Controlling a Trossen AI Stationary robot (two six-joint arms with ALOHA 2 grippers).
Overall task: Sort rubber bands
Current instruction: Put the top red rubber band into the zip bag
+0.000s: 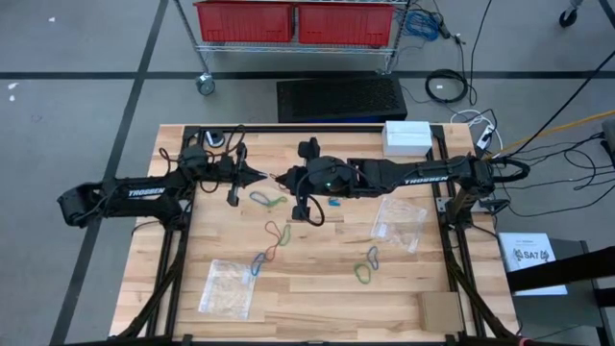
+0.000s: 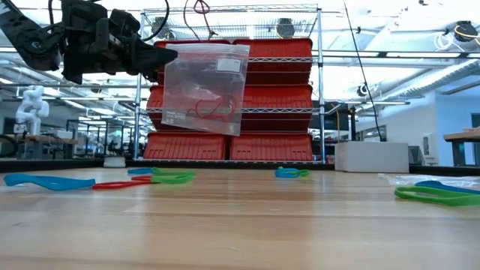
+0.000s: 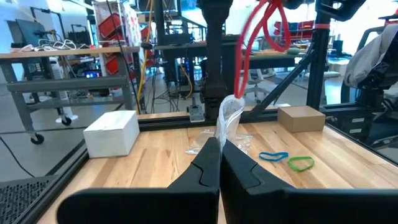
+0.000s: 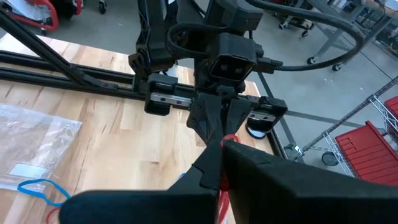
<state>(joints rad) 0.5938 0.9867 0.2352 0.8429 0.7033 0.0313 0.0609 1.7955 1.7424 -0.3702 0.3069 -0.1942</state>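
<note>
Above the middle of the table my left gripper [image 1: 261, 176] is shut on a clear plastic bag [image 2: 204, 88] that has red bands inside. It meets my right gripper [image 1: 281, 178] tip to tip. The right gripper [image 4: 221, 147] is shut on a red rubber band [image 3: 261, 31], which loops down to the bag's top. More rubber bands lie flat on the table: green and blue [image 1: 267, 200], red and blue [image 1: 279, 235], blue [image 1: 258, 261], green and blue [image 1: 368, 264]. My left gripper pinches the bag's top edge [image 3: 225, 124] between its two fingers, at an upper corner [image 2: 171, 51]. The fingers lie level and come from the table's left. The bag hangs below them, clear of the table. My right gripper pinches the red band [image 4: 229, 139] between its fingertips, coming from the table's right and slanting a little downward. The band hangs clear of the table, and its lower end [image 3: 240, 81] reaches the bag's top.
Two more clear bags lie flat, one near the front left [image 1: 228, 288] and one at the right [image 1: 399, 223]. A white box [image 1: 407, 135] stands at the far right and a cardboard box [image 1: 441, 309] at the near right. Black frame rails run along the table's sides.
</note>
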